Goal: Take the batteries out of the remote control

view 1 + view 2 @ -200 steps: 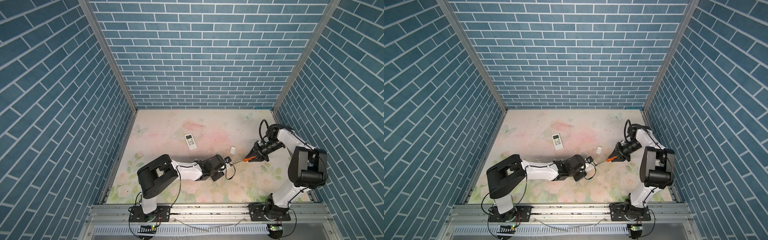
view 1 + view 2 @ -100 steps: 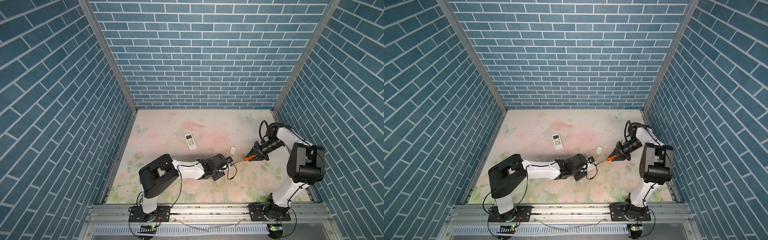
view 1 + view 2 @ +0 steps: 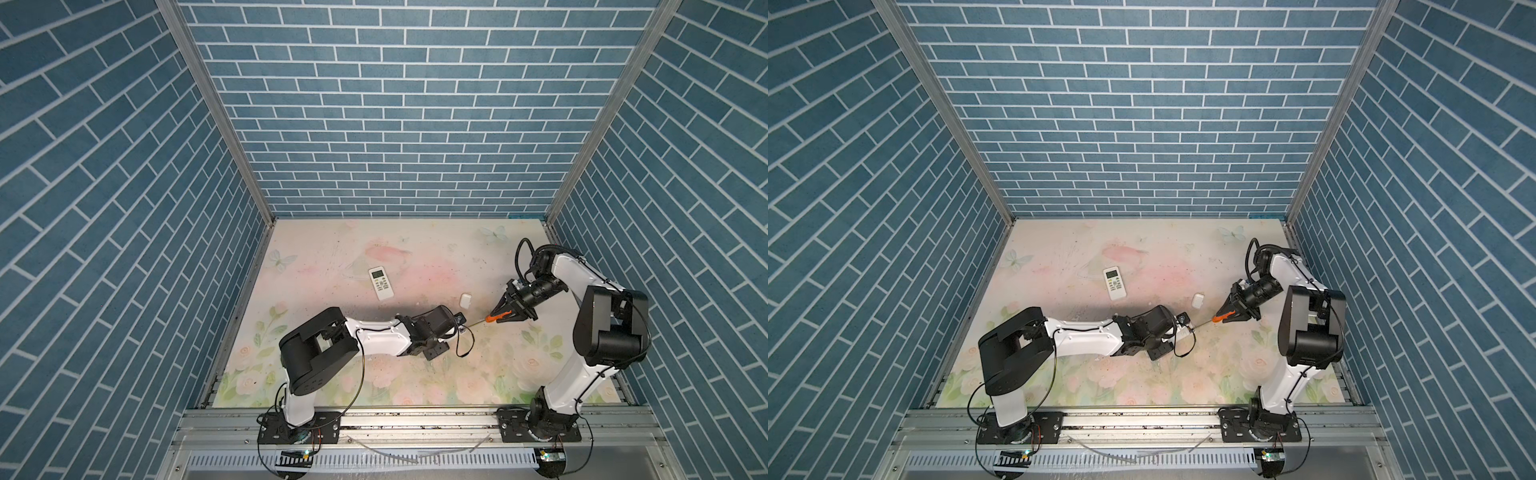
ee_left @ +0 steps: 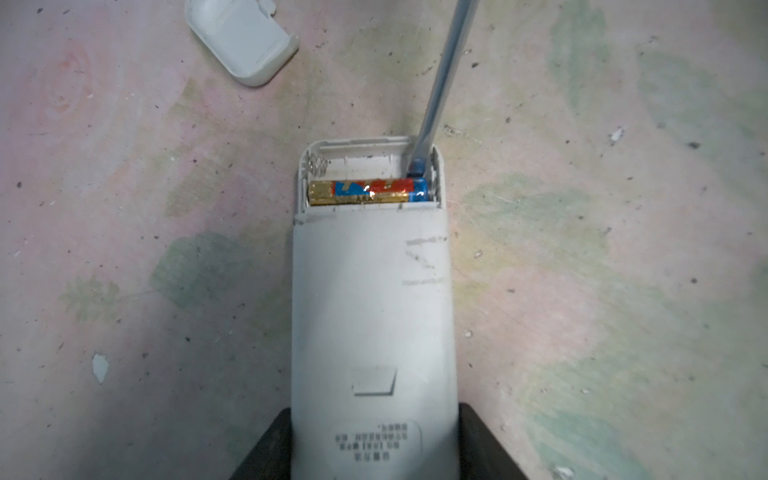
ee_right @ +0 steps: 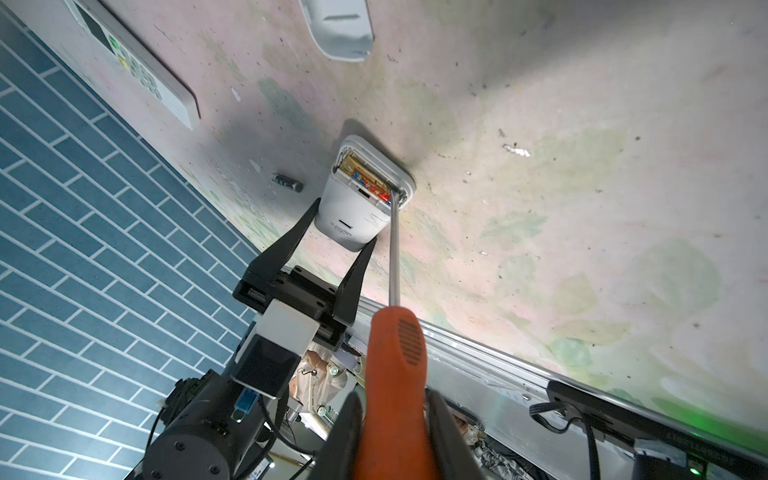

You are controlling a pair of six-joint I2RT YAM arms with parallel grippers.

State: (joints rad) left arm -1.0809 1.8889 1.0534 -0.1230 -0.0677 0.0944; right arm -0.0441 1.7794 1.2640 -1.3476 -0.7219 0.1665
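Observation:
My left gripper [image 4: 374,440] is shut on a white remote control [image 4: 370,299] that lies face down on the floral table, its battery compartment open at the far end. One gold, blue and red battery [image 4: 365,192] lies across that compartment; the slot beside it is empty. My right gripper [image 5: 392,436] is shut on the orange handle of a screwdriver [image 5: 395,374]. The screwdriver's metal shaft [image 4: 440,83] reaches into the compartment, its tip at the battery's blue end. A loose dark battery [image 5: 287,183] lies on the table beside the remote. Both top views show the screwdriver [image 3: 492,318] [image 3: 1217,318] bridging the two grippers.
A second white remote [image 3: 380,283] lies face up further back on the table. A small white battery cover [image 3: 465,300] rests just behind the held remote. Blue brick walls close in the table on three sides, and a metal rail [image 5: 498,365] runs along the front edge.
The right arm's elbow has shifted very slightly. Both grips, the remote and the screwdriver tip stay where they were.

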